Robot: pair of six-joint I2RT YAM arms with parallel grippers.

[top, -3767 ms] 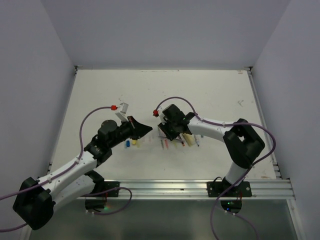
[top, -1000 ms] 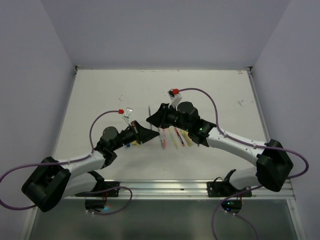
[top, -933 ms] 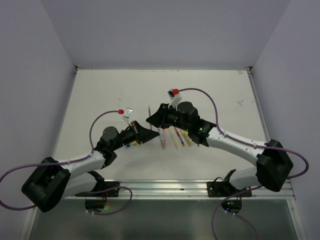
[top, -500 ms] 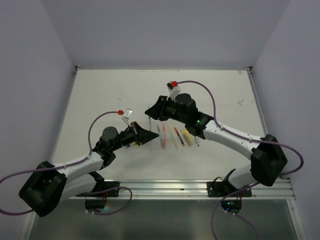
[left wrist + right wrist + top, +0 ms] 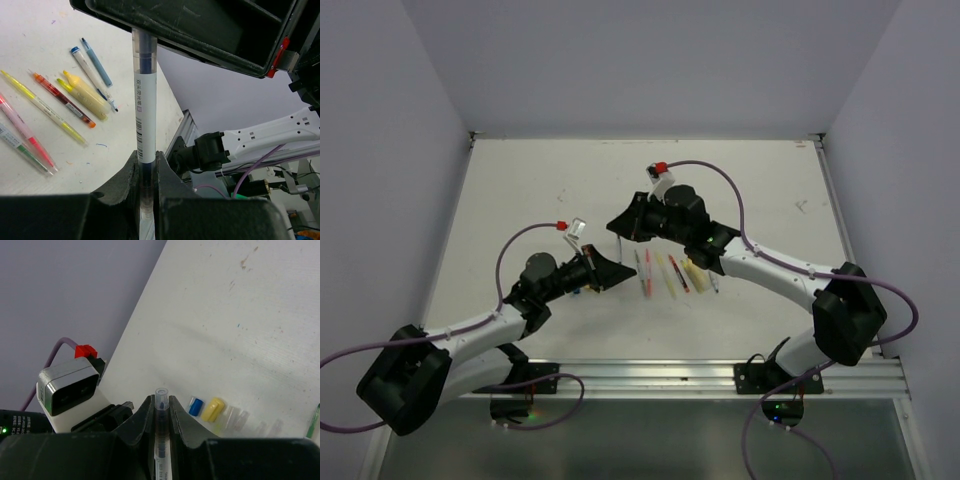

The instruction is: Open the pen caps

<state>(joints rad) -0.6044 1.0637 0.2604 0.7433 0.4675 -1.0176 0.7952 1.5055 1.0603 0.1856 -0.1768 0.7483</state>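
2 tools share 1 blue-ink pen [image 5: 145, 100], held in the air over the white surface [image 5: 520, 200].

- Entry 1, left tool [image 5: 145, 165]: the fingers are pressed together on the barrel just below its printed label. The pen runs straight out from this tool to the other one.
- Entry 2, right tool [image 5: 160, 407]: the fingers are drawn in tight on the pen's opposite end, and a clear round tip pokes just past them. Whether that end is a cap cannot be told.
- Entry 3, loose caps: 1 blue cap [image 5: 195, 406] and 1 yellow cap [image 5: 213, 409] lie side by side on the surface, close to the left tool. A few clear pieces [image 5: 235, 417] lie just beside the yellow one.
- Entry 4, other pens: these lie in a row on the surface, apart from both tools. They include a red pen [image 5: 62, 100], a yellow highlighter [image 5: 85, 95] and a pink pen [image 5: 25, 130].
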